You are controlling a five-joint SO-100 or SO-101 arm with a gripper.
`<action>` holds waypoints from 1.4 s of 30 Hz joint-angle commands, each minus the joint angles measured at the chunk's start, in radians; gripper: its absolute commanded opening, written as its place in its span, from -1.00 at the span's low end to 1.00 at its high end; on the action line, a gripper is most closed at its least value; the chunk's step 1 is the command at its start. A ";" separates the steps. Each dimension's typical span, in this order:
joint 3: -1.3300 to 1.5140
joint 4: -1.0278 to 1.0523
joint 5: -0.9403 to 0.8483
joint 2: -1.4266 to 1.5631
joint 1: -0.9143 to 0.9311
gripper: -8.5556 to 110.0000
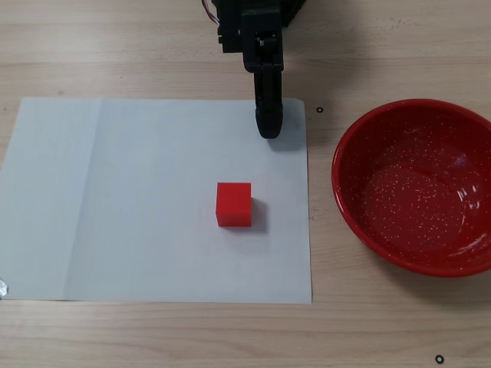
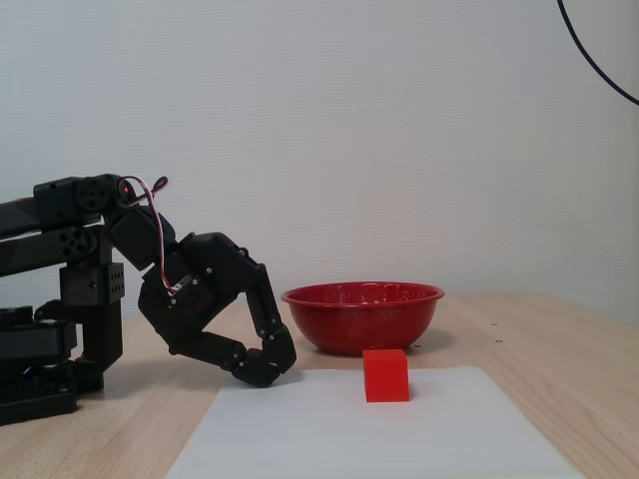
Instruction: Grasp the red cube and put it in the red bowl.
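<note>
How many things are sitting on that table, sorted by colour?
Red: 2, the red cube and the red bowl
White: 1, the sheet of paper
Black: 1, the robot arm with its claw
Total: 4

Light wood-grain tabletop (image 1: 153, 46). White paper sheet (image 1: 138, 207) lies flat on it, with a vertical fold line left of middle in the top-down fixed view. Red bowl (image 1: 418, 188) sits directly on the wood, just right of the sheet. Red cube (image 1: 233, 205) rests on the paper.
</note>
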 commanded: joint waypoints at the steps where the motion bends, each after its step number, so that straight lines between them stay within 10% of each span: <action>1: 0.005 0.011 0.067 -0.009 0.040 -0.85; 42: -0.491 0.126 0.129 -0.408 -0.023 -0.85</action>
